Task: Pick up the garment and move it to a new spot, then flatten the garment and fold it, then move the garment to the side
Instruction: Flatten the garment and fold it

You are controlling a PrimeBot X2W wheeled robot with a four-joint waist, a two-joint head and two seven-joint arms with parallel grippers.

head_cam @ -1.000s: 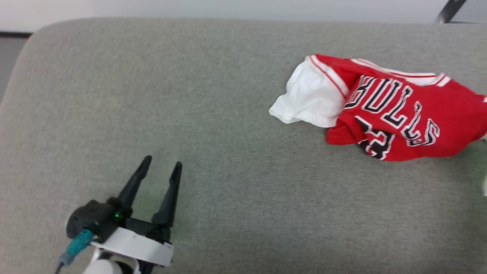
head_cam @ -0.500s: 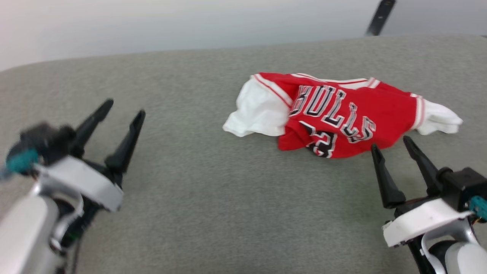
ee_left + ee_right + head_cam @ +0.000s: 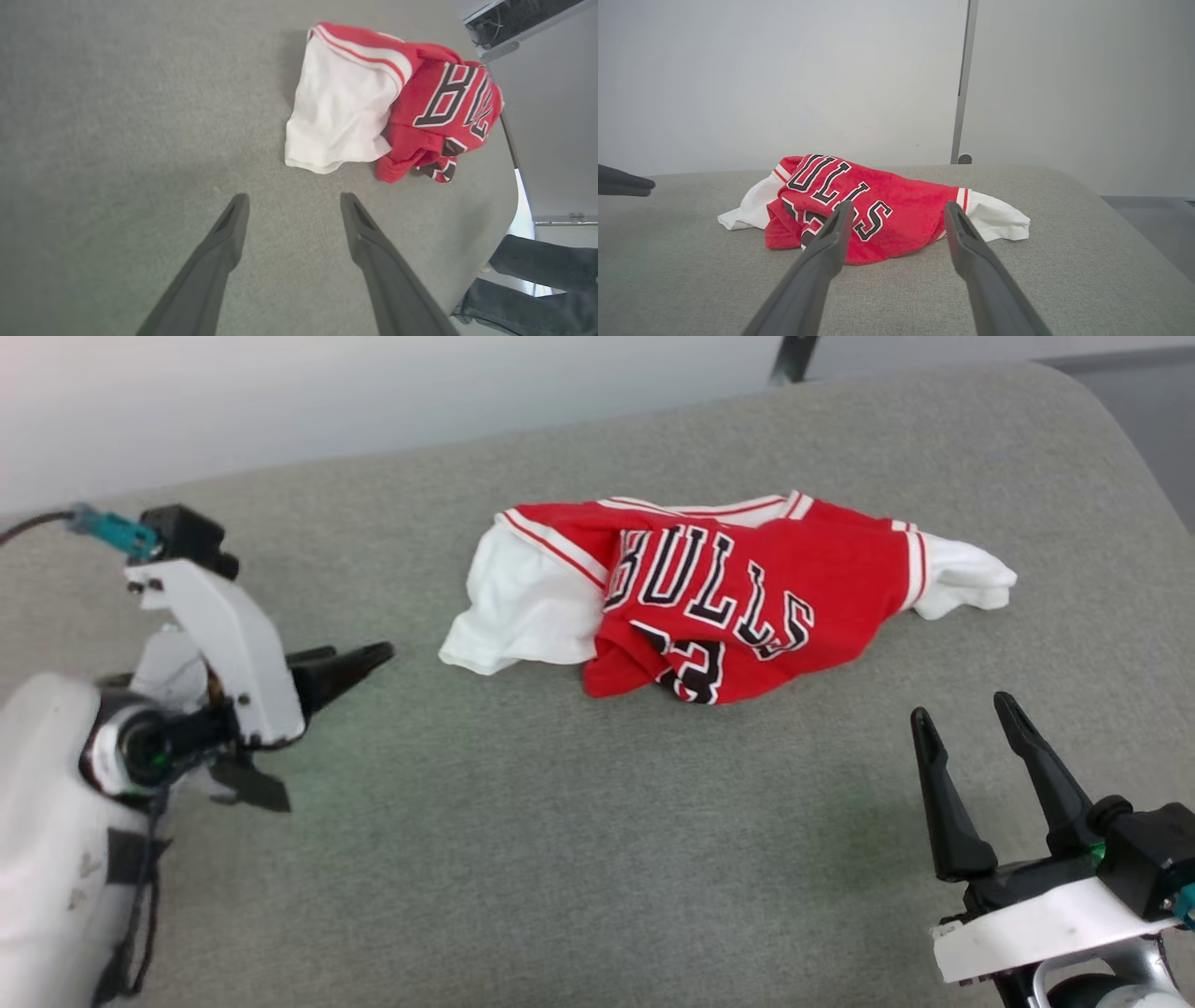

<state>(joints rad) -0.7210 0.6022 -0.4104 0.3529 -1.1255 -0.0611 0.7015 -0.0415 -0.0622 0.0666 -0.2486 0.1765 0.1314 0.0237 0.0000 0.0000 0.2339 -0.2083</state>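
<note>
The garment (image 3: 738, 588), a red jersey with white sleeves and black "BULLS" lettering, lies crumpled on the grey padded surface (image 3: 560, 859). My left gripper (image 3: 336, 726) is to its left, turned sideways, with its fingers pointing at the white sleeve. In the left wrist view it (image 3: 294, 198) stands open, a short way from the garment (image 3: 345, 112). My right gripper (image 3: 962, 707) is at the lower right, open and near the garment's front edge. In the right wrist view it (image 3: 897, 205) holds nothing, and the garment (image 3: 915, 196) lies just beyond its tips.
The grey surface rounds off at its right edge (image 3: 1130, 457). A pale wall and a thin upright pole (image 3: 964, 79) stand behind it. A person's dark-trousered legs (image 3: 537, 280) stand beyond the surface's edge. A left fingertip (image 3: 626, 184) shows at the right wrist view's left edge.
The head camera has swung, so the garment now sits mid-picture. My left arm has moved and turned its fingers sideways at the garment. My right gripper has come into view.
</note>
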